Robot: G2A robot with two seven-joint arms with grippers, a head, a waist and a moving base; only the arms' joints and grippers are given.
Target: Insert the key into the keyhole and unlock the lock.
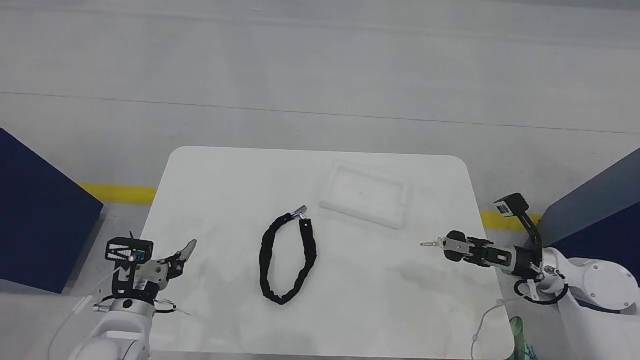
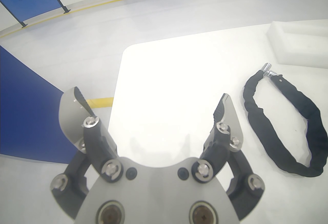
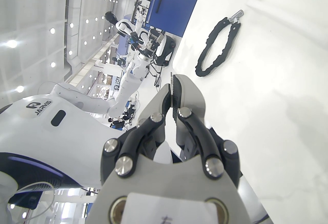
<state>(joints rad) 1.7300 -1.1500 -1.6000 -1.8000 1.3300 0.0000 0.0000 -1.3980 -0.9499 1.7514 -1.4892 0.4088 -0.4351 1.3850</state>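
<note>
A black sleeved chain lock (image 1: 288, 258) lies in a loop at the middle of the white table (image 1: 400, 300). Its silver lock head (image 1: 297, 205) is at the far end of the loop, also seen as the lock head (image 2: 269, 71) and lock head (image 3: 237, 15). Over the table's right side my right gripper (image 1: 458, 246) is shut on a small metal key (image 1: 430, 244), which points left toward the chain; the key (image 3: 171, 80) shows edge-on between the pads. My left gripper (image 2: 151, 95) hangs open, holding nothing, over the table's front left corner, well left of the chain (image 2: 282, 130).
A shallow white foam tray (image 1: 368, 193) lies at the back of the table, just beyond the lock head. Dark blue panels stand off both sides of the table. The table surface between each gripper and the chain is bare.
</note>
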